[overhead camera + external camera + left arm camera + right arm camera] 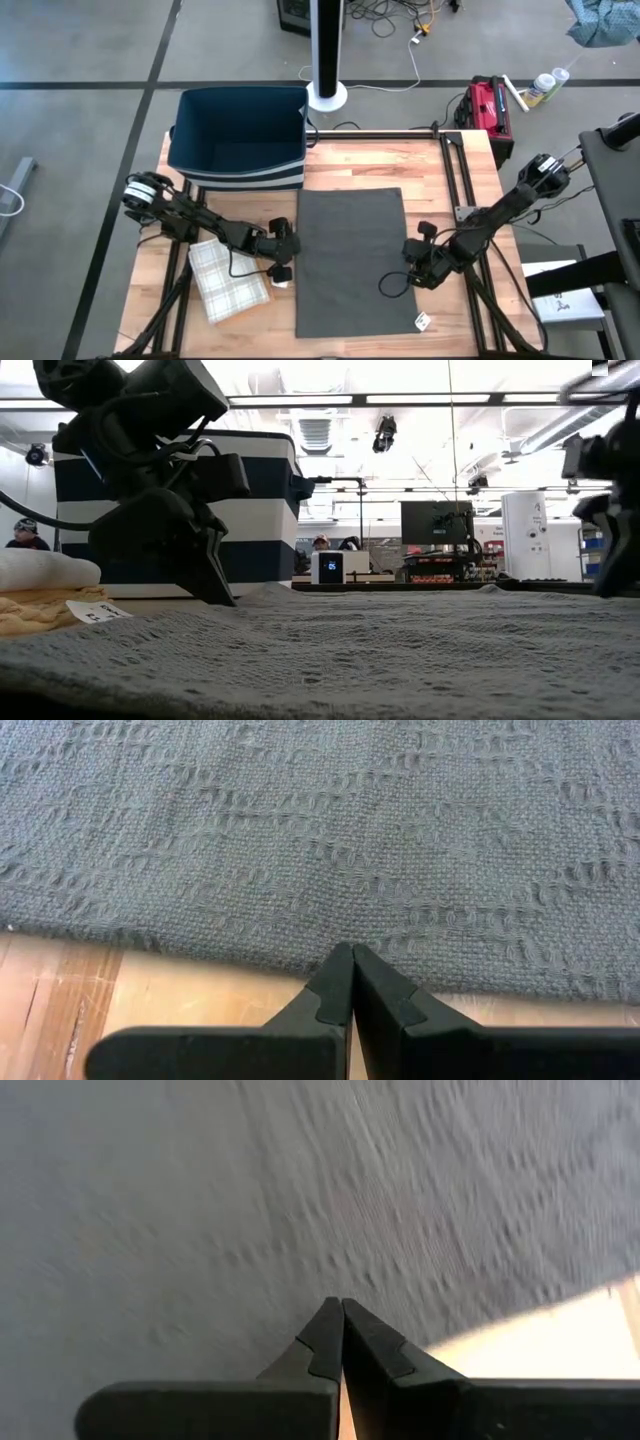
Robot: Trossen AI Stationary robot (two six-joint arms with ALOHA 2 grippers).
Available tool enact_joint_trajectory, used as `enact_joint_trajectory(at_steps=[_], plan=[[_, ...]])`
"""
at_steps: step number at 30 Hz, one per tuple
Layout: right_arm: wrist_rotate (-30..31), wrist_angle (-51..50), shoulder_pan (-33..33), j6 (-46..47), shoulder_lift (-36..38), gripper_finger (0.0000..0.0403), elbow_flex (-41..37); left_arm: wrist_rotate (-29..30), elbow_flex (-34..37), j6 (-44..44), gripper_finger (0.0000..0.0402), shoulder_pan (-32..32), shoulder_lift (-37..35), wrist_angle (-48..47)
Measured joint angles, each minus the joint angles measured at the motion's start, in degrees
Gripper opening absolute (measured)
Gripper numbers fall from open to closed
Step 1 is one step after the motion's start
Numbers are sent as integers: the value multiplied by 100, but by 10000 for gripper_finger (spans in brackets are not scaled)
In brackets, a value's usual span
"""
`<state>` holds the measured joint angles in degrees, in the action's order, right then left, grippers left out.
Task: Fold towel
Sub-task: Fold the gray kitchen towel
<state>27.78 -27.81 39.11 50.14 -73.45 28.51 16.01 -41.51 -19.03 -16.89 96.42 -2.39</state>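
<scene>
One grey towel (350, 260) is spread flat on a wooden table (455, 170), seen from above as a tall rectangle lying between two dark robot arms. No brand name or readable writing is seen anywhere; a small white tag (423, 321) lies at the towel's near right corner, and its marks cannot be made out. The cloth is shown close up as a coarse, loosely woven grey fabric with faint ribbed bands, lying smooth with one straight edge against the pale wood.

The left gripper (283, 262) is placed low at the towel's left edge. Its two fingers are pressed together with no gap, and nothing is held between them; the tips are seen just past the cloth's edge over the grey fabric. The right gripper (412, 262) is placed at the towel's right edge, its fingers likewise closed tight on nothing, with the tips over the grey fabric.

A folded checked cloth (228, 280) is laid on the table left of the towel, beside the left arm. A dark blue bin (238, 135) with a white stripe is set at the table's far left corner.
</scene>
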Motion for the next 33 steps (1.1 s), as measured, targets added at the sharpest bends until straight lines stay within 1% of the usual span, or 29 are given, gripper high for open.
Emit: enact_joint_trajectory(at_steps=[3,6,8,12,15,18,19,22,24,27,31,33], plan=[[-185,20,0,289,-121,0,-164,-2,2,0,0,-6,0,-2],[-215,46,0,427,-222,0,-220,-2,2,2,0,-5,0,-2],[-237,18,0,397,-227,0,-189,-2,2,1,0,-4,1,-2],[-220,-99,0,47,-67,0,-36,-2,2,0,0,-4,0,0],[4,-21,-7,-128,50,0,44,-4,2,-13,0,-4,0,0],[74,-89,-13,-27,52,0,-13,-7,2,-13,0,-4,0,2],[219,-87,-13,124,52,0,-37,-6,2,-13,0,-4,-1,2],[905,-241,-42,756,97,0,-54,-52,14,37,0,-4,-116,-36],[1133,-538,-190,1115,206,0,-5,-51,21,46,0,5,-314,-70],[1204,-917,-630,1326,490,7,16,-25,15,32,3,131,-751,-53],[1228,-947,-1373,1049,917,42,14,695,103,-521,16,566,-1330,-55],[1236,-967,-1748,867,1097,67,7,722,220,-1011,26,932,-1517,-72]])
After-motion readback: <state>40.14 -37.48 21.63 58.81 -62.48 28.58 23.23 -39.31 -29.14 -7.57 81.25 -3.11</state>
